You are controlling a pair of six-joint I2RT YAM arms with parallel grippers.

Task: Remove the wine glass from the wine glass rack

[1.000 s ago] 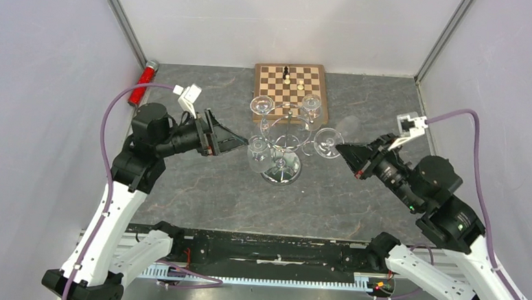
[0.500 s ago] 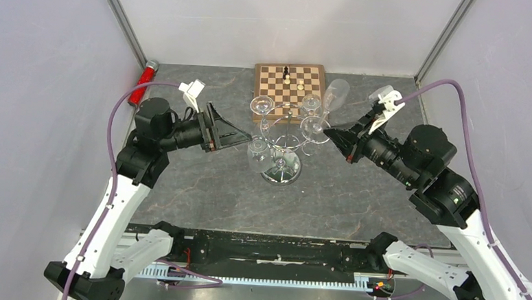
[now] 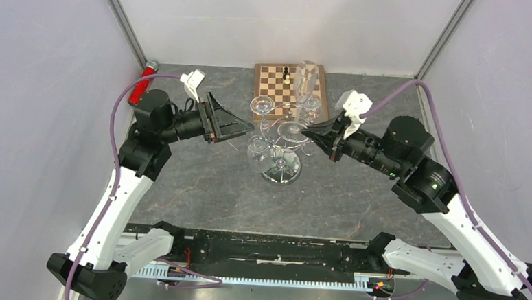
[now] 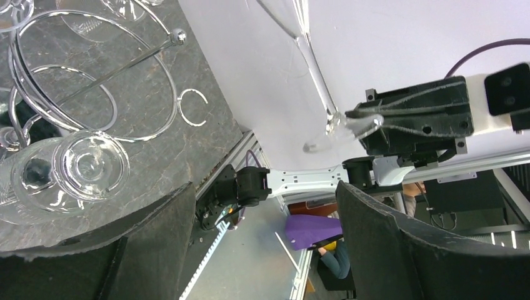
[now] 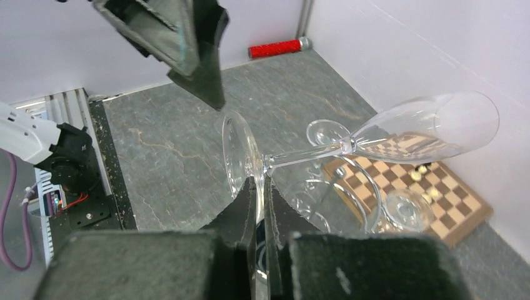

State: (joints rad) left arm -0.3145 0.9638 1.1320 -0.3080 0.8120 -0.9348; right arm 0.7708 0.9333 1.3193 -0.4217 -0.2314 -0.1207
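Tabletop (image 3: pixel 199 188) of grey stone bears wine glass rack (image 3: pixel 281 170) between pale walls (image 3: pixel 40 76).

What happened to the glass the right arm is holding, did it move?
Yes. The wine glass swung left and toward the back wall, from the right side of the rack to over the chessboard.

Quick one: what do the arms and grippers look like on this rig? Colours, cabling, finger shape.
Both arms match: left arm and right arm have white lower links and black joint housings. The left gripper and right gripper carry black wedge-shaped fingers tapering to points. A purple cable loops to a white wrist camera block on each.
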